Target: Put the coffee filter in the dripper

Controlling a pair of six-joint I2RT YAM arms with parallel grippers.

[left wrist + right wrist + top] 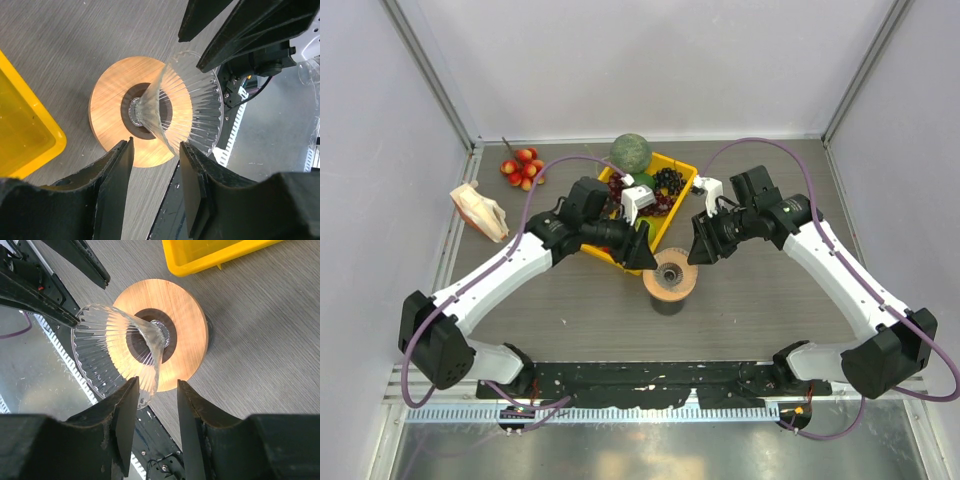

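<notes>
The dripper (670,270) is a clear ribbed cone. It stands with its narrow tip in the hole of a tan wooden ring (658,288). It also shows in the left wrist view (187,107) and in the right wrist view (115,352). My left gripper (642,256) is open and empty just left of the dripper, and its jaws (155,145) stand apart beside the ring. My right gripper (700,250) is open and empty just right of the dripper. Its jaws (157,385) stand apart, the left one close to the cone's rim. No white coffee filter is in view.
A yellow basket (685,168) with fruit stands behind the ring, a green melon (631,151) at its back. A red fruit cluster (522,167) and a beige paper bundle (480,211) lie at the far left. A dark cup shows under the ring (208,334).
</notes>
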